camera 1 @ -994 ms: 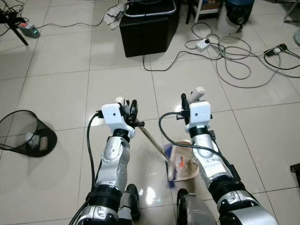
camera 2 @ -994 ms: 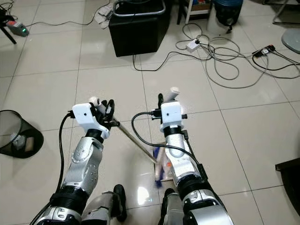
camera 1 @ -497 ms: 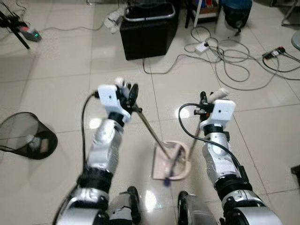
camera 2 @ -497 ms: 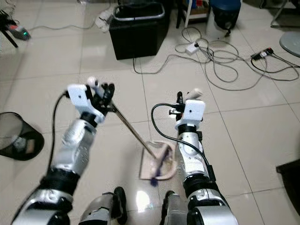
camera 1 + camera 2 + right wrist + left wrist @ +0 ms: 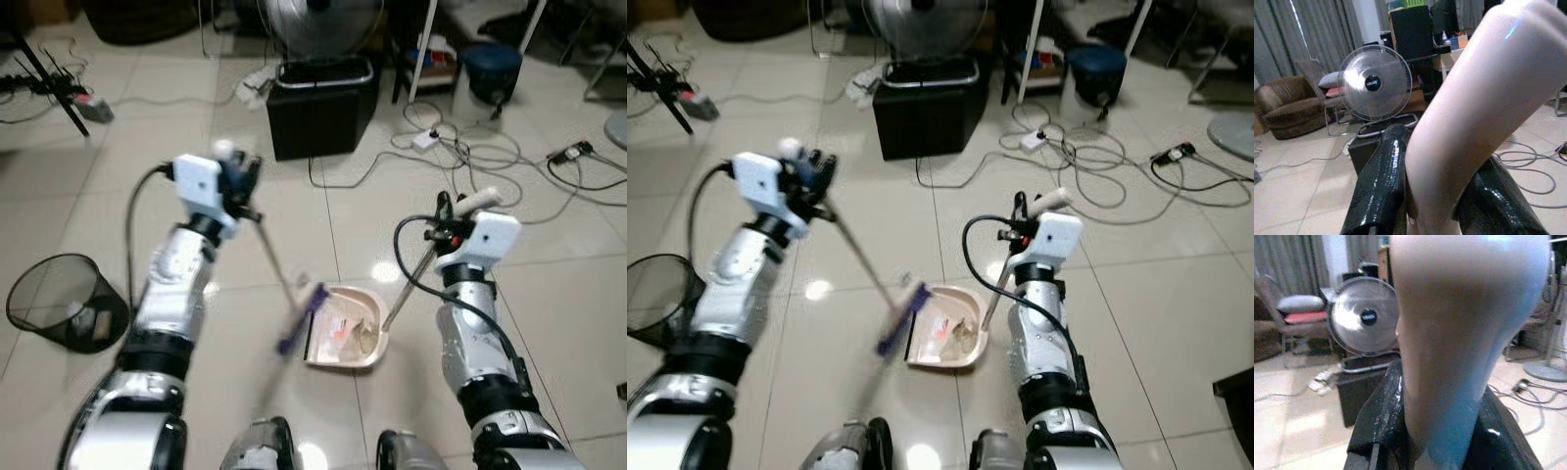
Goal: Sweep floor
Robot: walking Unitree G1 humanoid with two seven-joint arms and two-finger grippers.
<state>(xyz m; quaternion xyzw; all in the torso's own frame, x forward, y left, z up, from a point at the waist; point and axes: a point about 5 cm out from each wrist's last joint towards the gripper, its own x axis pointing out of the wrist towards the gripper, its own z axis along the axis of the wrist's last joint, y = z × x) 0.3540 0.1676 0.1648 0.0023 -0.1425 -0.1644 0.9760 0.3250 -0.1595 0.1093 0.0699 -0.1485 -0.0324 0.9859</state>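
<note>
Left eye view. The left gripper (image 5: 243,182) is raised at the upper left and clamps the top of the broom (image 5: 277,279) handle; the thin shaft slants down toward the middle of the tiled floor (image 5: 549,294), ending in a blurred purple brush head just beside the dustpan (image 5: 345,333). The right gripper (image 5: 453,209) grips the pale handle of the dustpan's upright pole, which slants down to the pan. The beige pan rests on the tiles between the two arms and holds a few scraps of debris. A mesh wastebasket (image 5: 59,311) stands upright at the far left; a black bin (image 5: 323,106) stands ahead, with cables (image 5: 490,157) strewn to its right.

Right eye view. The same scene: the broom's brush head (image 5: 901,315) is at the left edge of the dustpan (image 5: 945,341), whether touching cannot be told because of blur.

Left wrist view. The two black fingers (image 5: 1378,416) press against either side of a pale rounded handle end, with no gap visible. Behind them stand a floor fan (image 5: 1362,322) and the black bin (image 5: 1359,387).

Right wrist view. The black fingers (image 5: 1382,181) close around the curved cream handle of the dustpan pole. The fan (image 5: 1375,82), an armchair (image 5: 1288,111) and grey curtains (image 5: 1308,29) form the background.
</note>
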